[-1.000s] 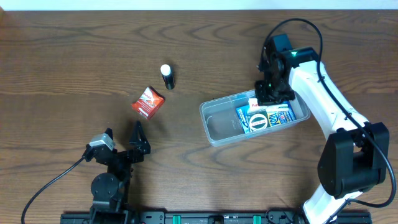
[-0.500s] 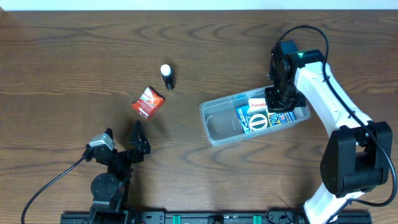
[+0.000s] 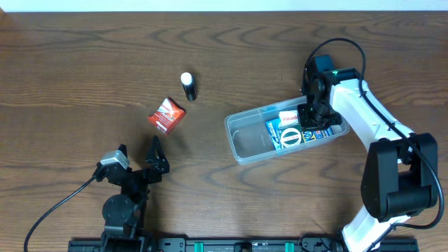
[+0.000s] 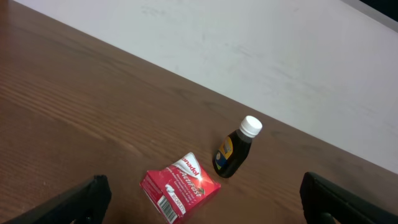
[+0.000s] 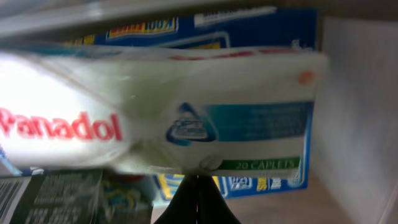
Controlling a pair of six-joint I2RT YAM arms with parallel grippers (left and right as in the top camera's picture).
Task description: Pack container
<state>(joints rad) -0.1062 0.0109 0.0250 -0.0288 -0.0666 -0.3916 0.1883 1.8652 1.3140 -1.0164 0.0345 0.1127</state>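
Note:
The clear container (image 3: 241,143) lies right of centre on the table. It holds a blue box (image 3: 299,134) with a round logo. My right gripper (image 3: 313,115) is down inside its far right end, shut on nothing, its tips against a white Panadol box (image 3: 288,117). In the right wrist view the shut fingertips (image 5: 198,180) meet the white box (image 5: 155,124) over the blue box (image 5: 249,25), beside the container wall (image 5: 360,112). My left gripper (image 3: 138,168) is open and empty near the front left.
A red Panadol box (image 3: 166,115) and a small dark bottle with a white cap (image 3: 187,85) lie on the wood table left of the container. Both show ahead of the left gripper (image 4: 202,208): the red box (image 4: 180,190) and the bottle (image 4: 235,149).
My right gripper has moved toward the front and right, lower into the container's right end, with the white box shifting slightly with it. The left arm has not moved.

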